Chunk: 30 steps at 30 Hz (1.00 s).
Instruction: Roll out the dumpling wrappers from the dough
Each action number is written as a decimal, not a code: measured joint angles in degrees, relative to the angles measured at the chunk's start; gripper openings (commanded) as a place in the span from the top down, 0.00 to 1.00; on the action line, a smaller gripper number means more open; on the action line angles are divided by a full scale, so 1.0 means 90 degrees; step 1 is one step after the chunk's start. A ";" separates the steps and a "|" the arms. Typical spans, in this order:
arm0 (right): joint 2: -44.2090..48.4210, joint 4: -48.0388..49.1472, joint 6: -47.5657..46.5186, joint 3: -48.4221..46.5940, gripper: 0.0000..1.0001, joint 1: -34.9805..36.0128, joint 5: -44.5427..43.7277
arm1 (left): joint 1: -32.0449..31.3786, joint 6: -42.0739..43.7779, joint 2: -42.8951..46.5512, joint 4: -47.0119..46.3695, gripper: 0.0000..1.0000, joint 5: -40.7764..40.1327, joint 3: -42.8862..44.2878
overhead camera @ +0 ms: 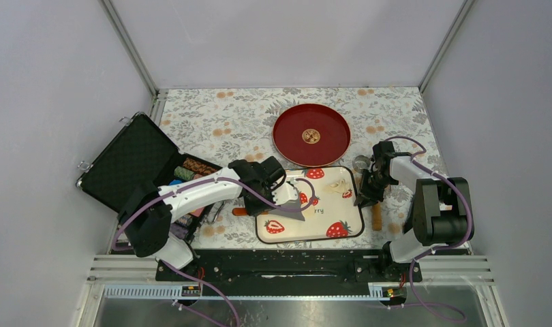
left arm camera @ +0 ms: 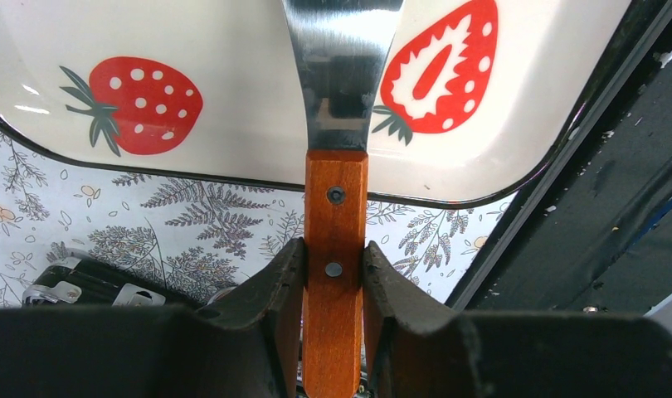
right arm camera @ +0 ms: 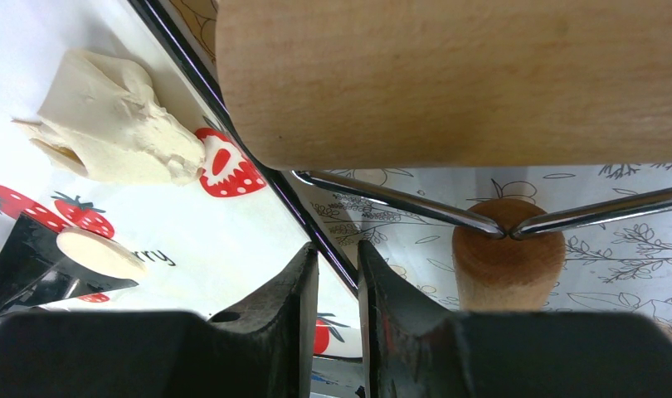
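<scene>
Dough (right arm camera: 121, 124) untouched, left jaws clamp spatula (left arm camera: 339, 99) (wooden handle (left arm camera: 334, 240)), right jaws grip the tray's rim.

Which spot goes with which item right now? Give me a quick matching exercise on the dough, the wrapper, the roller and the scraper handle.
1 dough lump
2 round wrapper
3 roller
4 scraper handle

A held in the left gripper
B on the scraper blade
C on the tablecloth, right of the tray
D directly on the tray

Pairs: 1-D, 2-B, 3-C, 4-A
</scene>
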State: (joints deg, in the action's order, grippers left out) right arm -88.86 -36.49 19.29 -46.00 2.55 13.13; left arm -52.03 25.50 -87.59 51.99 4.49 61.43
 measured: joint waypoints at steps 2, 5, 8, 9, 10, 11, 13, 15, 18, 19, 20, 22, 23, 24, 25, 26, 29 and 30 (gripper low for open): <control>0.0000 0.0000 0.0000 0.0000 0.75 0.0000 0.0000 | -0.0005 0.0012 0.0002 -0.0002 1.00 0.0002 0.0000; 0.0000 0.0000 -0.0002 0.0000 0.75 0.0000 0.0000 | -0.0010 0.0012 0.0002 -0.0005 1.00 0.0005 0.0000; 0.0000 0.0000 -0.0002 0.0000 0.75 0.0000 0.0000 | -0.0015 0.0012 -0.0002 -0.0005 1.00 0.0002 0.0002; 0.0000 0.0000 -0.0002 0.0000 0.75 0.0000 0.0000 | -0.0017 0.0010 -0.0005 -0.0005 1.00 0.0002 0.0002; 0.0000 0.0000 -0.0002 0.0000 0.75 0.0000 0.0000 | -0.0022 0.0010 -0.0015 -0.0005 1.00 0.0002 0.0002; 0.0000 0.0000 -0.0002 0.0000 0.75 0.0000 0.0000 | -0.0024 0.0012 -0.0034 -0.0002 1.00 -0.0002 0.0002; 0.0000 0.0000 -0.0002 0.0000 0.75 0.0000 0.0000 | -0.0029 0.0010 -0.0090 -0.0002 1.00 -0.0012 0.0002; 0.0000 0.0000 -0.0005 0.0000 0.75 0.0000 0.0000 | -0.0032 0.0012 -0.0155 0.0000 1.00 -0.0024 0.0005; 0.0000 0.0000 -0.0005 0.0000 0.75 0.0000 0.0000 | -0.0044 0.0010 -0.0248 0.0005 1.00 -0.0053 0.0007; 0.0000 0.0000 -0.0005 0.0000 0.75 0.0000 0.0000 | -0.0049 0.0010 -0.0279 0.0007 1.00 -0.0066 0.0012; 0.0000 0.0000 -0.0005 0.0000 0.75 0.0000 0.0000 | -0.0053 0.0010 -0.0308 0.0012 1.00 -0.0078 0.0019; 0.0000 0.0000 -0.0005 0.0000 0.75 0.0000 0.0002 | -0.0061 0.0007 -0.0352 0.0024 1.00 -0.0095 0.0039; 0.0000 0.0000 -0.0005 0.0000 0.75 0.0000 0.0002 | -0.0063 0.0005 -0.0362 0.0024 1.00 -0.0104 0.0041; 0.0000 0.0000 -0.0005 0.0000 0.75 0.0000 0.0002 | -0.0068 0.0005 -0.0369 0.0024 1.00 -0.0112 0.0041; 0.0000 0.0000 -0.0007 0.0000 0.75 0.0000 0.0000 | -0.0075 0.0005 -0.0372 0.0024 1.00 -0.0124 0.0044; 0.0000 0.0000 -0.0005 0.0000 0.75 0.0000 0.0002 | -0.0085 0.0005 -0.0376 0.0024 1.00 -0.0131 0.0053; 0.0000 0.0000 -0.0007 0.0000 0.75 0.0000 0.0002 | -0.0114 0.0002 -0.0403 0.0019 1.00 -0.0146 0.0102; 0.0000 0.0000 -0.0007 0.0000 0.75 0.0000 0.0002 | -0.0124 0.0002 -0.0420 0.0019 1.00 -0.0148 0.0121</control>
State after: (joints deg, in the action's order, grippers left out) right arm -88.86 -36.49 19.22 -46.00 2.55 13.15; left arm -53.15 25.52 -91.37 52.16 3.16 62.52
